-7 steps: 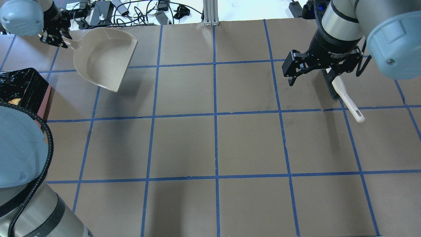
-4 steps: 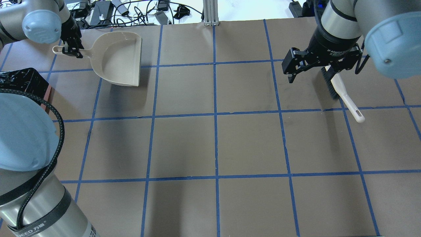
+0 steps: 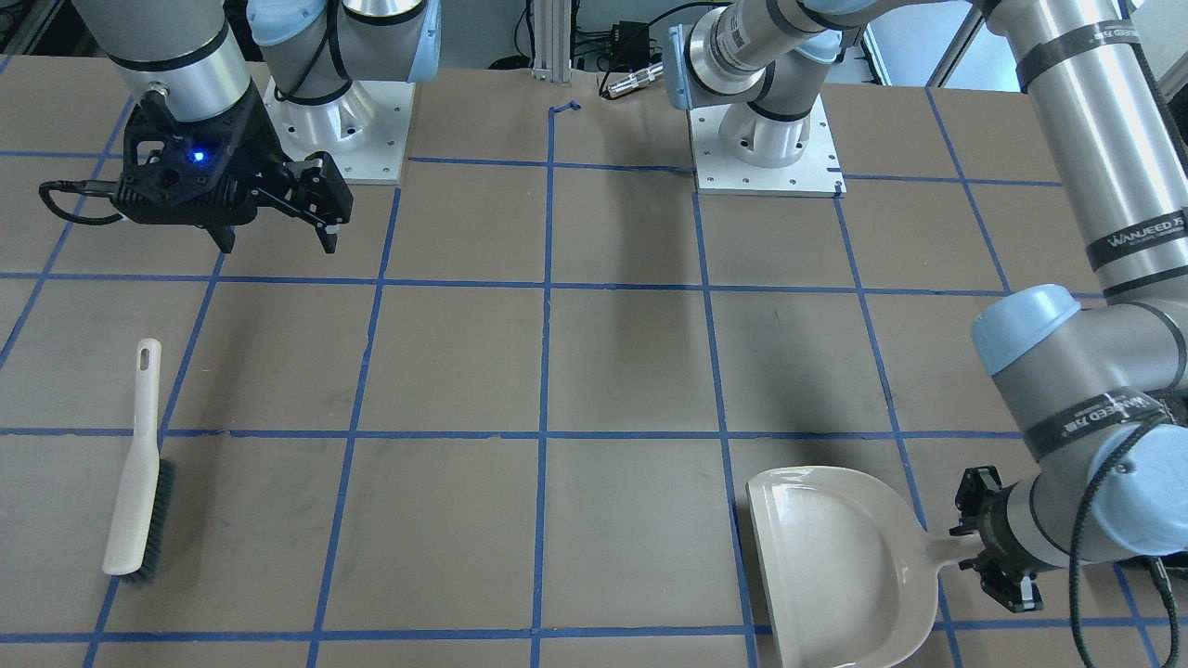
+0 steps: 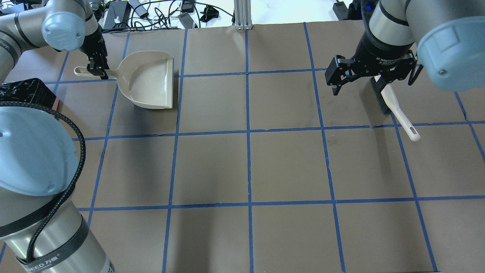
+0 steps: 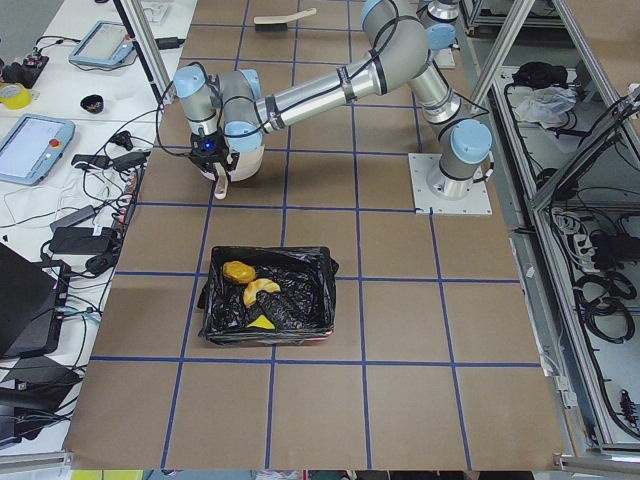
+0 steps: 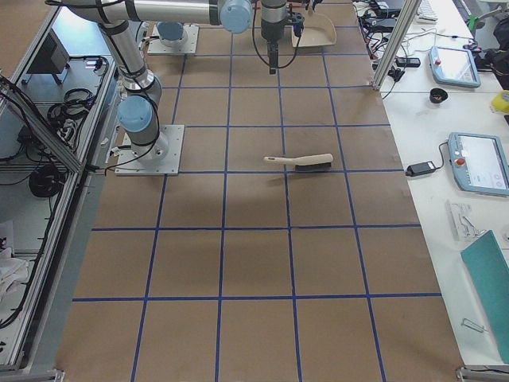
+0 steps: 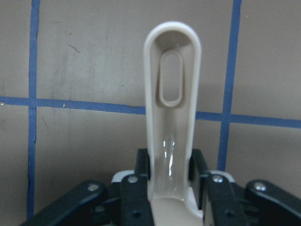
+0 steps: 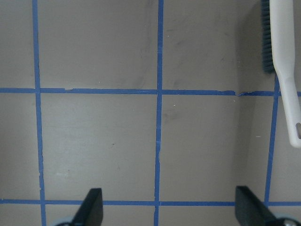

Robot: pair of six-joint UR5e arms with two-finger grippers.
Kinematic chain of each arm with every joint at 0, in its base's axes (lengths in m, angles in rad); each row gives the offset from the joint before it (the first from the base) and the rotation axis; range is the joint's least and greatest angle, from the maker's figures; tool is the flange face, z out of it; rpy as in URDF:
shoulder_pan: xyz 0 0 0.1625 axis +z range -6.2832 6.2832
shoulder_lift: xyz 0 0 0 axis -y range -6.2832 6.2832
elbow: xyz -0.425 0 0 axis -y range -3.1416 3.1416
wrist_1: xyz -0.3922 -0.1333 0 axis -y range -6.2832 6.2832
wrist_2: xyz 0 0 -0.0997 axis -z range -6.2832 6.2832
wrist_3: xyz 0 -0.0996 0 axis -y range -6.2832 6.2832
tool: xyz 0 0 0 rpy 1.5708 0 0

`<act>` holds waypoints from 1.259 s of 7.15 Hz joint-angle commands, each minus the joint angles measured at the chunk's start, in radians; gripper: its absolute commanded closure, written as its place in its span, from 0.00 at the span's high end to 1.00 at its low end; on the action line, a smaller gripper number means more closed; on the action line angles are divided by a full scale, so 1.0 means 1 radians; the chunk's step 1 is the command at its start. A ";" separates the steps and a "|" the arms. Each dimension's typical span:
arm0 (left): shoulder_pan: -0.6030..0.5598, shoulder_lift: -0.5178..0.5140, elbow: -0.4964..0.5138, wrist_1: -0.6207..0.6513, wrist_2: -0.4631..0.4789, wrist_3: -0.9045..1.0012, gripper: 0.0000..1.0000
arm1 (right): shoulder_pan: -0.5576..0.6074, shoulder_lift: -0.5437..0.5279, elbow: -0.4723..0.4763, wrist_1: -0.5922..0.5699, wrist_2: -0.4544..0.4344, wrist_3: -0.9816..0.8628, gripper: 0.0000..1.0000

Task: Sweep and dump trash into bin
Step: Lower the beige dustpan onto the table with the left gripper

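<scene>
The trash lies inside the bin [image 5: 322, 292]: an orange-brown lump [image 5: 238, 271], a cream crescent [image 5: 262, 290] and a yellow-green wedge [image 5: 262, 322] on the black bag. The bin's corner [image 4: 26, 93] shows at the table's left edge. My left gripper [image 4: 97, 70] [image 3: 998, 561] [image 7: 171, 176] is shut on the handle of the beige dustpan [image 4: 149, 81] [image 3: 835, 566], which sits level and low over the table, empty. My right gripper [image 4: 373, 81] [image 3: 278, 243] [image 8: 170, 209] hangs open above the table, holding nothing.
A white brush [image 4: 398, 110] [image 3: 139, 473] [image 8: 282, 61] with dark bristles lies flat on the table under and beside my right gripper. Cables and adapters [image 4: 125, 11] crowd the far edge behind the dustpan. Blue tape lines grid the brown table.
My left arm has carried the dustpan rightward and nearer, away from the bin, and turned it level. The right gripper and the brush have barely moved.
</scene>
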 commanded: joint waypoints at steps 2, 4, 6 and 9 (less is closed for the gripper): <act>-0.036 0.018 -0.053 0.000 0.001 0.056 0.00 | 0.000 0.000 0.002 0.000 0.008 0.004 1.00; -0.036 0.020 -0.122 0.082 0.001 0.072 0.00 | 0.000 0.000 0.002 0.004 0.000 0.004 1.00; -0.040 0.056 -0.162 0.089 0.003 0.067 0.00 | -0.002 0.000 0.002 0.003 0.000 0.001 1.00; -0.040 0.050 -0.170 0.092 0.029 0.061 0.53 | -0.002 0.000 -0.001 0.004 0.005 0.001 1.00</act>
